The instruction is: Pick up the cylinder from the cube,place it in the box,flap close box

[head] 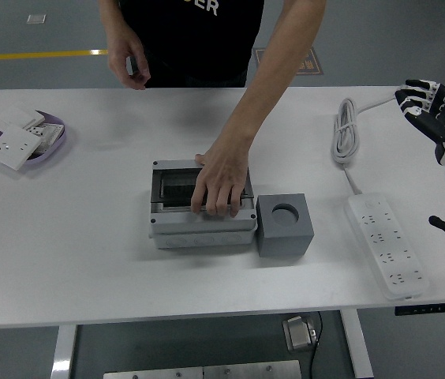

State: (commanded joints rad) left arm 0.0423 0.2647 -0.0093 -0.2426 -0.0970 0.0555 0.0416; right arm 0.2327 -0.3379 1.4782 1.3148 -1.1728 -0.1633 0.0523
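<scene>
A grey box point(201, 227) with a dark clear flap sits at the table's middle. A person's hand point(222, 181) rests on the flap, fingers curled over its front edge. The grey cube point(285, 225) stands right beside the box, and its round hole on top looks empty. No cylinder shows anywhere. My right hand point(428, 106) hovers at the far right, fingers relaxed and holding nothing, well away from the cube. My left hand is out of view.
A white power strip point(386, 245) with its coiled cable point(345, 130) lies right of the cube. A purple dish point(58, 136) with white switch plates point(16, 148) sits at the far left. The person stands at the far edge, other hand point(129, 61) hanging low.
</scene>
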